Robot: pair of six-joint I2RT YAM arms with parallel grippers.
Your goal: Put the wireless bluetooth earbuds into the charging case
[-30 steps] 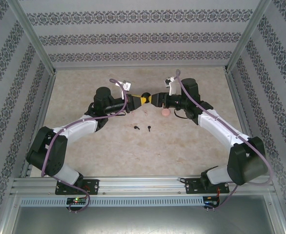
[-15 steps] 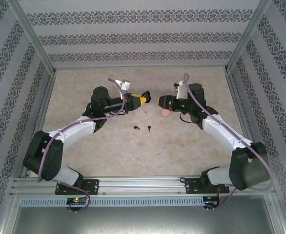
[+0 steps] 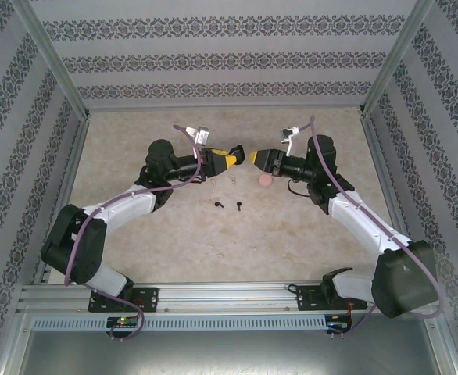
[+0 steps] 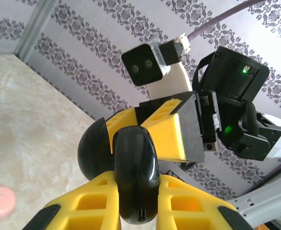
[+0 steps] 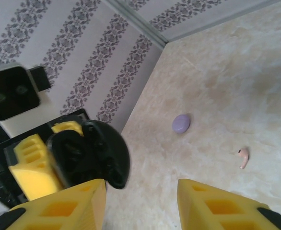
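Beige bench, patterned walls. At upper centre the left end effector pinches the open black charging case. The right end effector faces it, spread and empty. Two black earbuds lie below both, while the free right arm moves in to grip the case.

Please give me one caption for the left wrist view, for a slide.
Left claw holds a glossy black round charging case up toward the open right claw.
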